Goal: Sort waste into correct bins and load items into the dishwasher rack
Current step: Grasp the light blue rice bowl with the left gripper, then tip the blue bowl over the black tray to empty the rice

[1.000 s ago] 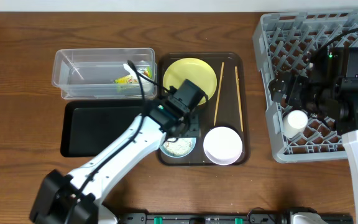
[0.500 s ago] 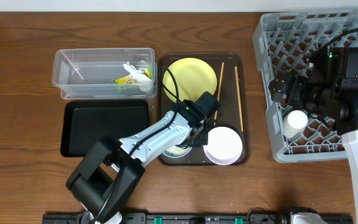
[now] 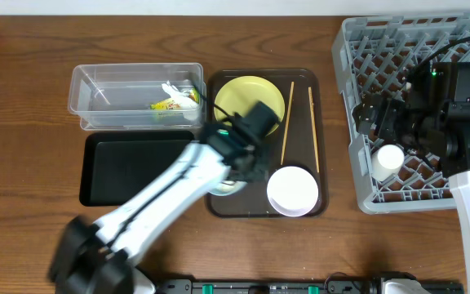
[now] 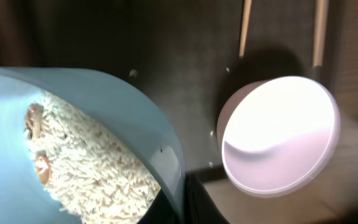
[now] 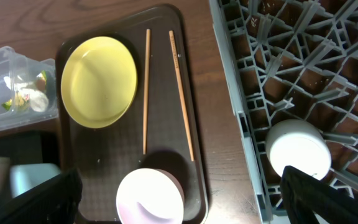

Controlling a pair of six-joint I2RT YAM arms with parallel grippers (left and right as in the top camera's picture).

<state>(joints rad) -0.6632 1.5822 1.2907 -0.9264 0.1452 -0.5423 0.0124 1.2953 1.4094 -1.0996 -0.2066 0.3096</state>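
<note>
Left wrist view only: rice (image 4: 89, 168) with brownish scraps seen inside light blue bowl (image 4: 123, 106), mostly hidden overhead by left gripper (image 3: 239, 170), clamped on its rim. White bowl (image 4: 278, 134) just beside; 2 chopsticks (image 4: 245, 25) beyond. Right gripper (image 3: 378, 122) held spread, empty, over rack (image 3: 357, 49).

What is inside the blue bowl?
The left wrist view shows the blue bowl holding white rice with a few brownish scraps. The rice covers the bowl's bottom, and in the overhead view the left arm hides most of the bowl.
</note>
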